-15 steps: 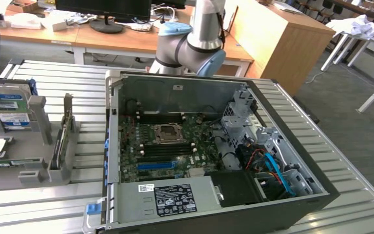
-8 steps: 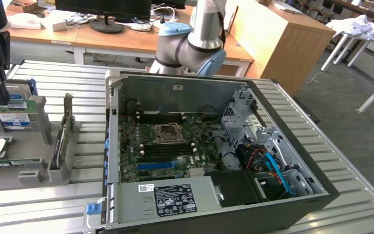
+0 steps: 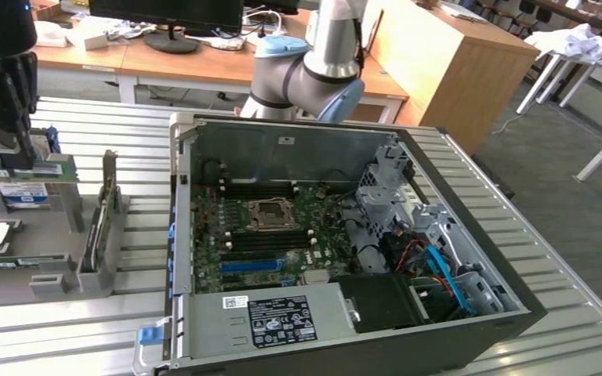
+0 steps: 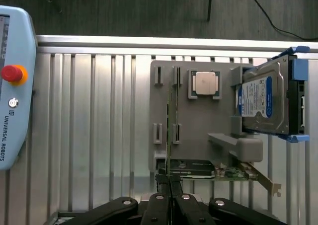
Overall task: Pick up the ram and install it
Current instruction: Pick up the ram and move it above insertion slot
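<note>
Ram (image 3: pixel 48 170): long, thin green board with a pale label, held level and on edge. Seen edge-on from the wrist view as a narrow green line.

Gripper (image 4: pixel 169 185): black, jaws drawn together and clamped on the ram near mid-length.

Holder (image 4: pixel 203 130): matte grey plastic block with upright slotted posts, resting on a ribbed aluminium table (image 4: pixel 99 135) at the exterior view's left. Contains a square silver processor (image 4: pixel 205 83), a boxy silver hard drive (image 4: pixel 266 98) with a blue-white label, standing on edge, and a green expansion card (image 4: pixel 233 173) with a metal bracket. Ram positioned over the holder, in line with a pair of slots; seated or lifted clear, cannot tell.

Computer case (image 3: pixel 280 121): open black and grey metal box, well apart from the ram. Contains a green motherboard (image 3: pixel 217 270) with a bright blue slot strip (image 3: pixel 251 265) and a silver power supply (image 3: pixel 280 317).
</note>
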Motion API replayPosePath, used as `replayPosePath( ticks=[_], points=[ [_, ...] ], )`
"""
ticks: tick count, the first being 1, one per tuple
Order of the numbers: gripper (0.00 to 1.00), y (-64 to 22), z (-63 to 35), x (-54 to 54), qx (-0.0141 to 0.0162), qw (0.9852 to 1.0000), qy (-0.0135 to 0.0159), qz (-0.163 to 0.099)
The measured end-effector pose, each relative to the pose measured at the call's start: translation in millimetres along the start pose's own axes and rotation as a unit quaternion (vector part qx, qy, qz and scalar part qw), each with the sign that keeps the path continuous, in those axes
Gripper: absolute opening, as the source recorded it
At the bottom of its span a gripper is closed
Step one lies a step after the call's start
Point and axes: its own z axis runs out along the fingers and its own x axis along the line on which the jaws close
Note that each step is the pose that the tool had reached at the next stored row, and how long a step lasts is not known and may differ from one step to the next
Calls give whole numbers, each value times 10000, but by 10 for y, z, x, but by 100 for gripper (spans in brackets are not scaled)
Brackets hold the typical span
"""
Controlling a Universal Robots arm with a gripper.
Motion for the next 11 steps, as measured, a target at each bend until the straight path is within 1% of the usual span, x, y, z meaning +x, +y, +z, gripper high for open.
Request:
replayPosePath(
  ticks=[11],
  points=[
    [12,-244,-10,-3,0,10000,0,0]
  ],
)
